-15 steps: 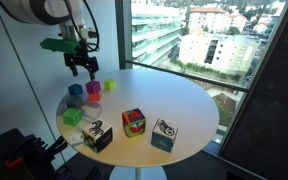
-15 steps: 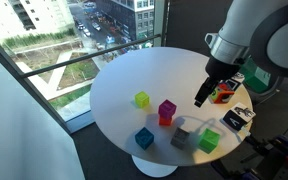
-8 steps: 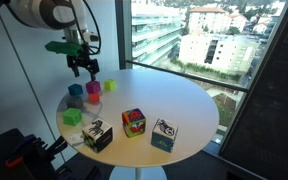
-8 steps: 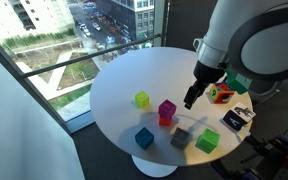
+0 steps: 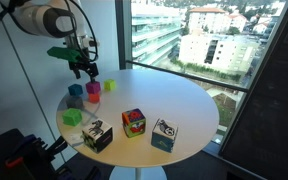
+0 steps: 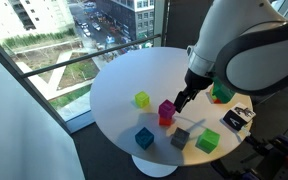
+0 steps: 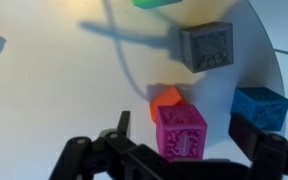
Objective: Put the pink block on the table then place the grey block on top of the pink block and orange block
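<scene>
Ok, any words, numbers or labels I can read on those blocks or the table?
Only a letter A can be read, on the black side of the black-and-white cube.
Multicoloured cube, teal-sided cube: printed patterns, too small and blurred to read.
Pink block, grey block: textured faces, no legible characters.

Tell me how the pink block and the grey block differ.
The pink block is magenta; the grey block is dull grey. The pink one sits on the orange block; the grey one rests on the table. The open hand hangs over the pink block, not the grey one. Both are small cubes of like size.
</scene>
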Action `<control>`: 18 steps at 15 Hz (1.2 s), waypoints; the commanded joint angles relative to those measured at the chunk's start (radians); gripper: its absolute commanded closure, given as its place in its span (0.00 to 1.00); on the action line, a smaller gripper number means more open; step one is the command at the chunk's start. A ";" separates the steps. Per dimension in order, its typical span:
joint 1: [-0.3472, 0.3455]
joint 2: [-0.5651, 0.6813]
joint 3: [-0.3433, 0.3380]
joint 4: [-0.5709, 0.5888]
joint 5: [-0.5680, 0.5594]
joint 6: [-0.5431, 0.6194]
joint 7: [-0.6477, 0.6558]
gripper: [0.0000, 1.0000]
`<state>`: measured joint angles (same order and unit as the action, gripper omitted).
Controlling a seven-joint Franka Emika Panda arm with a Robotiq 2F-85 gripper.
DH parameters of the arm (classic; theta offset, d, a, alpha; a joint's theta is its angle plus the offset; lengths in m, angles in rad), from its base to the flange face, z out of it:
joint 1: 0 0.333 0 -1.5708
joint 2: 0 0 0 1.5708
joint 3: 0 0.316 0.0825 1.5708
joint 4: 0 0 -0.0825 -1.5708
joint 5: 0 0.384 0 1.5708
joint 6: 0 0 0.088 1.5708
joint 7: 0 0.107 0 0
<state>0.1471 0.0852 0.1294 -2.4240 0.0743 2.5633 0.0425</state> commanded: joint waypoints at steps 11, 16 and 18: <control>0.003 0.018 0.002 0.018 -0.020 0.013 0.041 0.00; 0.008 0.026 0.003 0.038 -0.028 0.001 0.054 0.00; 0.012 0.032 0.003 0.050 -0.033 -0.004 0.061 0.00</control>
<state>0.1540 0.1007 0.1296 -2.4086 0.0708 2.5728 0.0591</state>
